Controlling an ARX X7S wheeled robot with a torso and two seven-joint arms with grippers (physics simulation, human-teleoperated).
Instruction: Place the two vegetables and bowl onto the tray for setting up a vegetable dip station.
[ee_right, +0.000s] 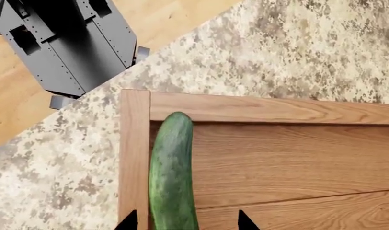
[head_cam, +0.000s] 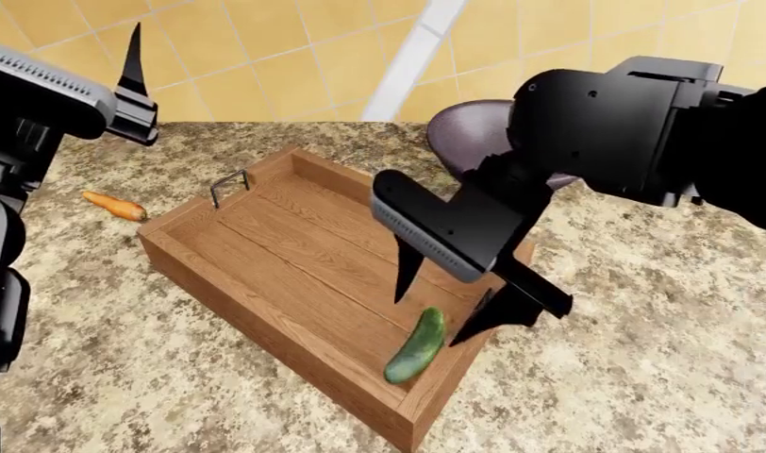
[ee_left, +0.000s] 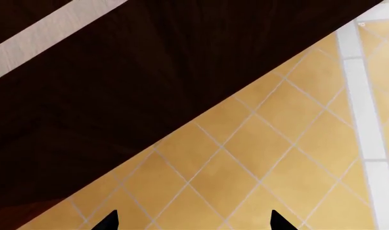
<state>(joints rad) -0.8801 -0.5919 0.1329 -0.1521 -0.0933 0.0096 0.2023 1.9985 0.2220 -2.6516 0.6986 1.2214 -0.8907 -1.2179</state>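
- The stubby dark green cucumber (head_cam: 415, 345) lies inside the rectangular brown wooden tray (head_cam: 295, 255), at the tray's near right corner, with one end resting against the low raised side there.
- The right gripper (head_cam: 453, 302) hangs just above the cucumber with its two black fingers spread apart; one fingertip (head_cam: 406, 283) points down over the upper end of the cucumber, and the other stands at the tray's right rim. It has hold of nothing.
- In the right wrist view the cucumber (ee_right: 172, 172) runs along the inside of the tray's side wall (ee_right: 134, 153), and the two fingertips stand on either side of it, clear of its skin.
- The small tapered orange carrot (head_cam: 114, 205) lies on the speckled granite counter (head_cam: 131, 377), near the counter's far left edge, just beyond the tray's left corner and apart from it.
- The large round dark purple-grey bowl (head_cam: 465, 132) sits on the counter beyond the tray's far right side, largely hidden by the right arm.
- The left gripper (ee_left: 191, 223) is raised off the counter's left edge; its wrist view shows only two black fingertips set wide apart, with nothing between them, before yellow wall tiles (ee_left: 245, 158) and a dark wooden panel (ee_left: 118, 96).
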